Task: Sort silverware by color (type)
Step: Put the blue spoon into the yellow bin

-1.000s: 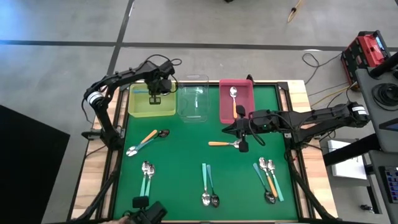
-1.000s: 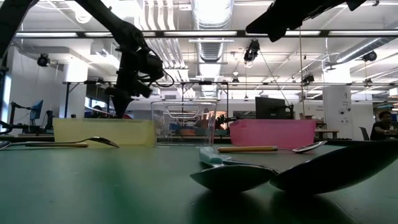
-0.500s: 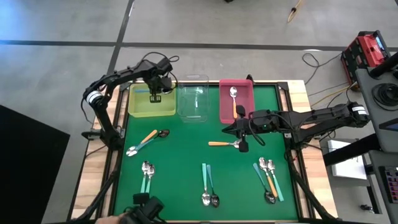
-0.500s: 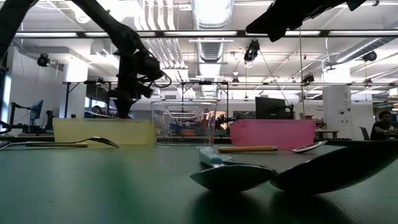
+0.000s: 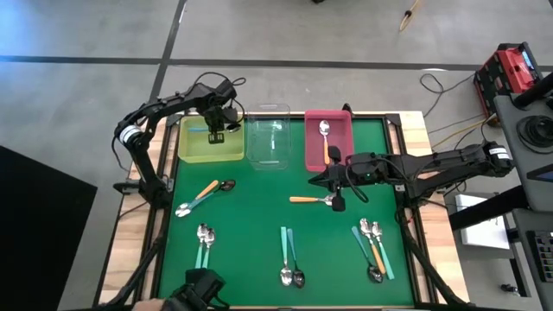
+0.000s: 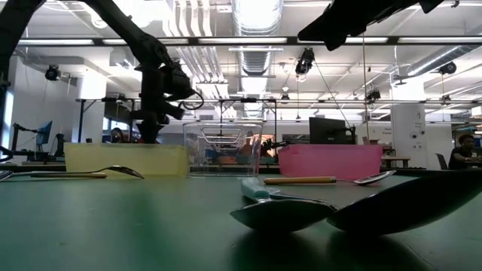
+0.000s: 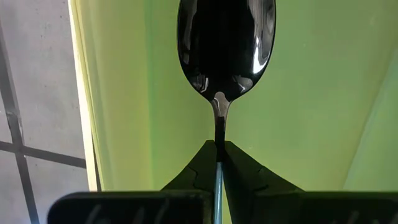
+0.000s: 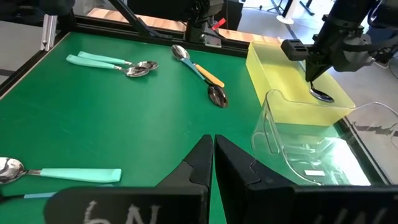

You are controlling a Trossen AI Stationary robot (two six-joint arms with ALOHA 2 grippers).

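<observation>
My left gripper (image 5: 217, 130) points down over the yellow bin (image 5: 210, 149) at the table's far left, shut on a dark-bowled spoon (image 7: 226, 46). The same spoon's bowl (image 8: 321, 95) hangs over the bin's inside in the right wrist view. My right gripper (image 5: 322, 179) hovers shut and empty above mid-table, near an orange-handled spoon (image 5: 311, 199) lying flat. Another orange-handled spoon (image 5: 326, 142) lies in the pink bin (image 5: 342, 147). More teal and orange spoons lie on the green mat. My left gripper pinches the spoon between its two fingertips (image 7: 200, 163), where the dark neck meets the teal handle (image 7: 218, 149). The fingers come from above and cross the spoon. The bowl hangs to their right, over the yellow bin.
A clear bin (image 5: 270, 136) stands between the yellow and pink bins. Spoons lie in groups at the left (image 5: 205, 194), near left (image 5: 204, 242), near middle (image 5: 290, 259) and near right (image 5: 373, 246). A dark object (image 5: 199, 289) pokes in at the near edge.
My left gripper has shifted slightly above the yellow bin and tipped a little, and the spoon is still in its hold.
</observation>
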